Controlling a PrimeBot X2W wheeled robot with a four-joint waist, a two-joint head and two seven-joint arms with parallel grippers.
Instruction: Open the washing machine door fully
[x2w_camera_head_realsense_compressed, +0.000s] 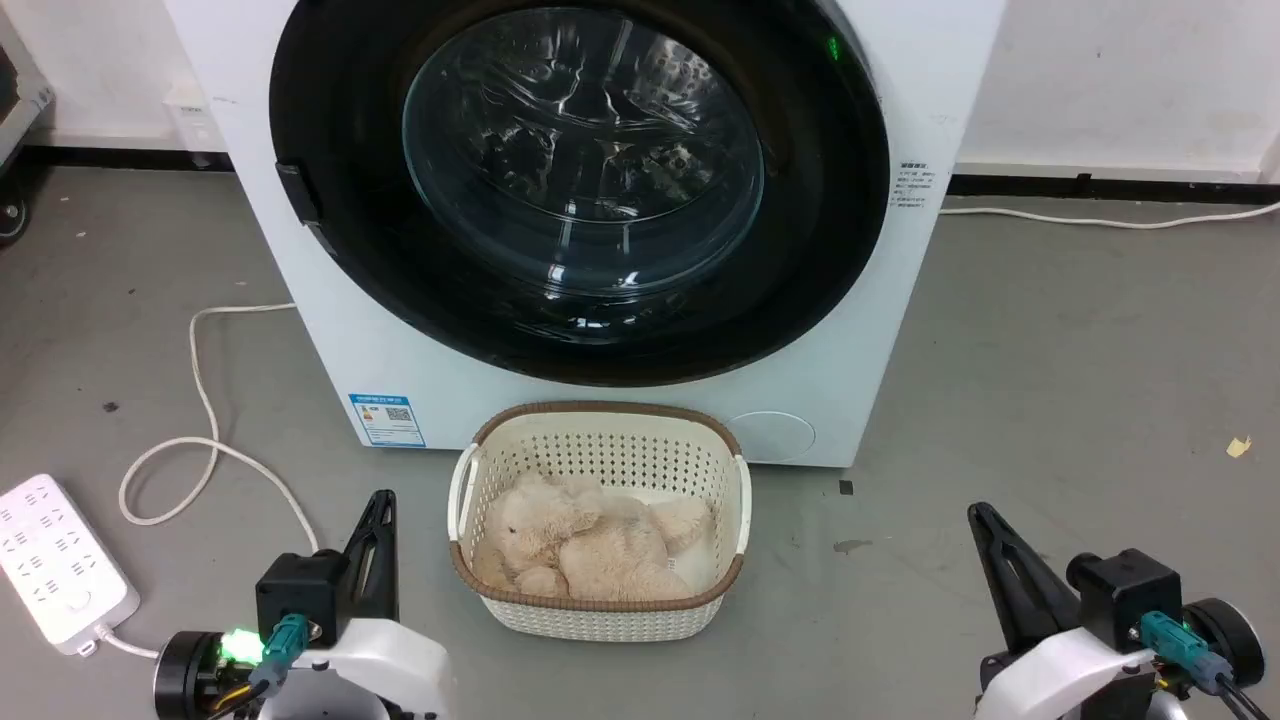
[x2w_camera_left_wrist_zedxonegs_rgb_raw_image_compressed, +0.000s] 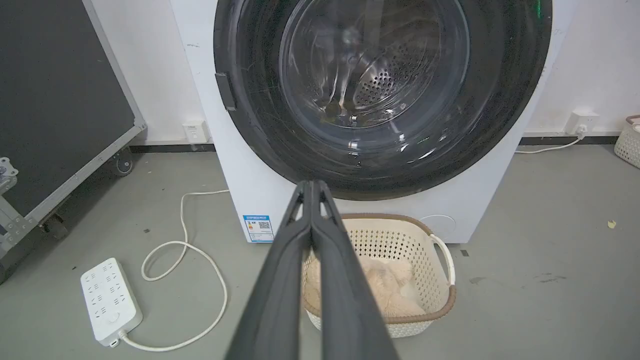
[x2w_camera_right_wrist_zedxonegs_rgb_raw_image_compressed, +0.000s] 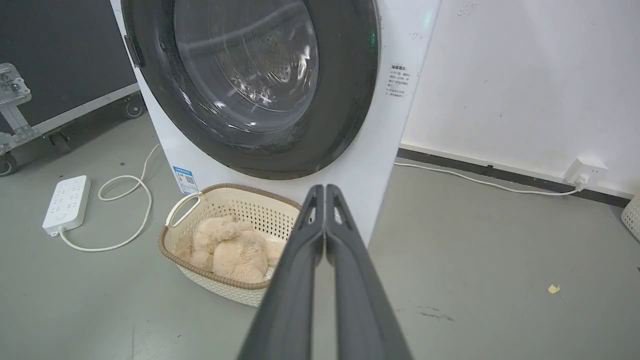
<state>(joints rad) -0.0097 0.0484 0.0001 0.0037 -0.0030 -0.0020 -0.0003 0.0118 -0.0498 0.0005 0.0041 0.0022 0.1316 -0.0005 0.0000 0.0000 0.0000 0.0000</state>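
My left hand (x2w_camera_head_realsense_compressed: 383, 502) and my right hand (x2w_camera_head_realsense_compressed: 980, 512) are both closed, each pair of dark fingers pressed together on nothing. Ahead of both and higher up, the washing machine door (x2w_camera_head_realsense_compressed: 820, 250) sits shut flat against the white washing machine (x2w_camera_head_realsense_compressed: 320, 330). Between my hands, just before the machine, a cream laundry basket (x2w_camera_head_realsense_compressed: 600, 412) stands on the floor (x2w_camera_head_realsense_compressed: 1050, 400) with a beige plush toy (x2w_camera_head_realsense_compressed: 590, 545) inside. A white power strip (x2w_camera_head_realsense_compressed: 60, 565) lies outside my left hand.

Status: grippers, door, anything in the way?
Left gripper shut, empty. Right gripper shut, empty. Washing machine door closed, untouched. Basket with plush toy sits below door; may hinder approach.
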